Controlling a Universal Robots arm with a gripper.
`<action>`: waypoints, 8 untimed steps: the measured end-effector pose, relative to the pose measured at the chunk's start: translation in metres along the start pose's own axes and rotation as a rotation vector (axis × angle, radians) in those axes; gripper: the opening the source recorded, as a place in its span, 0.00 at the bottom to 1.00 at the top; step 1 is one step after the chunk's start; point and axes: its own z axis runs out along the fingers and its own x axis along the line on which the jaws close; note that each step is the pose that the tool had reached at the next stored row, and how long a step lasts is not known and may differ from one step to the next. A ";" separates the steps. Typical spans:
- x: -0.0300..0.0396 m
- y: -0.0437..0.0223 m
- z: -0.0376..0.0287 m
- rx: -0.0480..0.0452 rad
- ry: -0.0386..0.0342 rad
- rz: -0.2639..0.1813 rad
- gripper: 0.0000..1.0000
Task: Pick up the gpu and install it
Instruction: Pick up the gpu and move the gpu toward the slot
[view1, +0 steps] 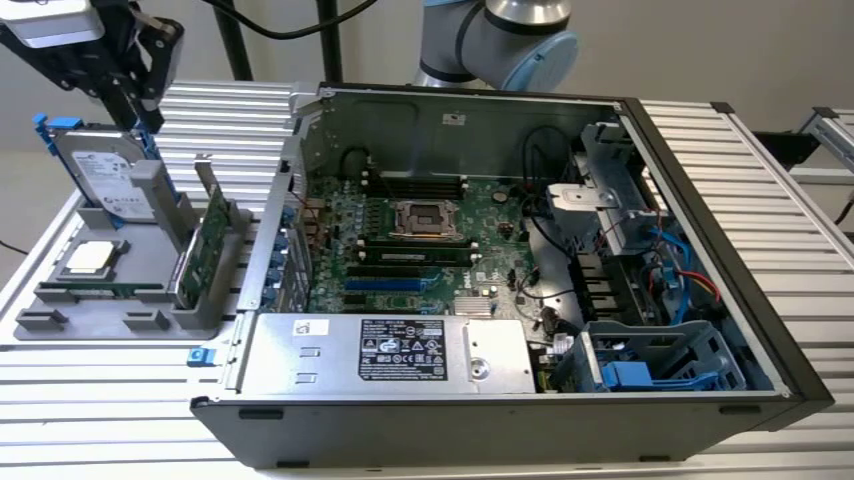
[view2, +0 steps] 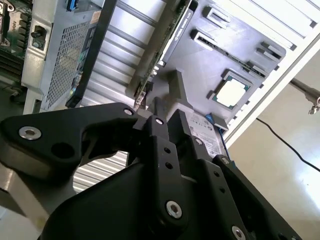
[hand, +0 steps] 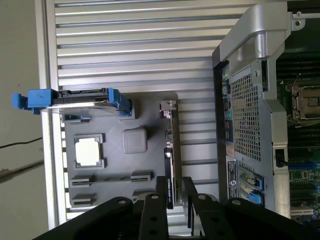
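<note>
Below the jaws and off toward the case (view1: 441, 120), the gpu (view1: 203, 240) stands on edge in its holder (view1: 94, 312) on the desk (view1: 120, 390), by the exterior view. First wrist view: I read the jaws as parted and empty, the gpu (hand: 169, 165) a dark blade running lengthwise along their gap. Second wrist view: the gpu (view2: 175, 35) stretches away beyond them, apart.

The thin flat gpu (view1: 200, 255) card is being shown in green, its metal bracket (view1: 207, 170) in silver, the boxy hard drive (view1: 114, 180) in silver with blue tabs (view1: 43, 130), the moulded tray (view1: 74, 325) in grey, the ribbed worktop (view1: 120, 400) in pale stripes, the claw (hand: 173, 182) in black.
</note>
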 end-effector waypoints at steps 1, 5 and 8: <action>0.0000 0.0000 0.0000 0.0000 0.0000 0.000 1.00; 0.0000 0.0000 0.0002 0.0001 0.0003 0.000 1.00; -0.0001 -0.0001 0.0014 0.0001 0.0003 0.000 1.00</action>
